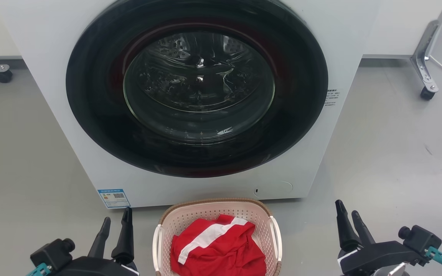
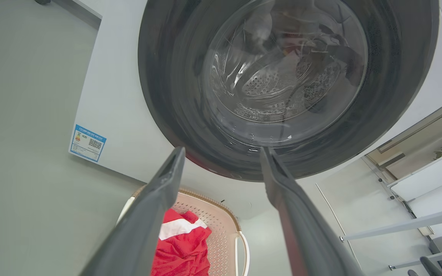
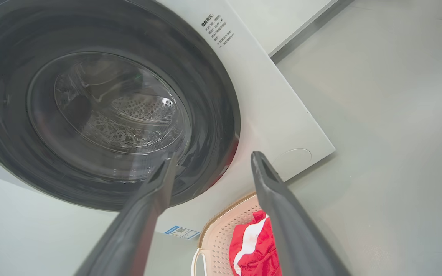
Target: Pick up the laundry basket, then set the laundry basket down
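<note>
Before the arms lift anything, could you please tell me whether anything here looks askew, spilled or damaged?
Nothing stands out. The laundry basket sits upright on the floor before the washing machine, whose door is shut; the red-and-white garment lies inside the basket. The left gripper and right gripper are open, either side of it.

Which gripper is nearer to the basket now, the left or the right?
Left. The left gripper is close beside the basket, on its left; the right gripper stands farther off on its right, with a strip of floor between.

Garment [image 1: 221, 249] in laundry basket [image 1: 190, 222], on floor [image 1: 390, 153] before washing machine [image 1: 198, 96].
</note>
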Tool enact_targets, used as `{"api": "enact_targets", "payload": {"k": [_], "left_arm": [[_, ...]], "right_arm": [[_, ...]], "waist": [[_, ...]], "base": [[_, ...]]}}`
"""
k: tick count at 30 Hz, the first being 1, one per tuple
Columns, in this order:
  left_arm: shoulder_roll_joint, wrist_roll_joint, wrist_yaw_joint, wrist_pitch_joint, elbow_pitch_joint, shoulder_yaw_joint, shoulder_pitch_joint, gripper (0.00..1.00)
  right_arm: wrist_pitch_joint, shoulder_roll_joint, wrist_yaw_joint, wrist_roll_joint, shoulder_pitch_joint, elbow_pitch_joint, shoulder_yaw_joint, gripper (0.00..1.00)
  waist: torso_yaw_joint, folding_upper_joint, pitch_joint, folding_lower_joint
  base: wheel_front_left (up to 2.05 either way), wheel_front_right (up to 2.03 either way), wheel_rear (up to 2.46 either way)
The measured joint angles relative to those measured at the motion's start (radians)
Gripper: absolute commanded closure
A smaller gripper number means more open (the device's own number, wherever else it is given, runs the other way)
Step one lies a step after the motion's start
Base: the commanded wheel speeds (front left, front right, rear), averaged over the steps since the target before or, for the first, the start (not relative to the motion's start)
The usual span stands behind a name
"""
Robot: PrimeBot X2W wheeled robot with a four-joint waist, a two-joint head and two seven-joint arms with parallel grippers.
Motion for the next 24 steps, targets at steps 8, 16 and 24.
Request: {"api": "enact_targets", "payload": {"k": [8,16,24], "left_arm": [[0.006,0.146,0.025,-0.027,-0.021,-0.031,0.0,0.0],[0.011,0.286,0.044,-0.057,-0.04,-0.063,0.001,0.0],[0.013,0.406,0.063,-0.089,-0.06,-0.078,0.019,0.0]], "right_arm": [[-0.028,-0.002,-0.022,-0.132,-0.006,-0.022,0.041,0.0],[-0.057,-0.005,-0.041,-0.255,-0.008,-0.039,0.075,0.0],[-0.089,-0.007,-0.062,-0.374,-0.005,-0.06,0.099,0.0]], "waist": [[0.004,0.0,-0.001,0.0],[0.007,0.0,-0.005,0.0],[0.01,0.0,-0.01,0.0]], "base": [[0.0,0.0,0.0],[0.0,0.0,0.0],[0.0,0.0,0.0]]}}
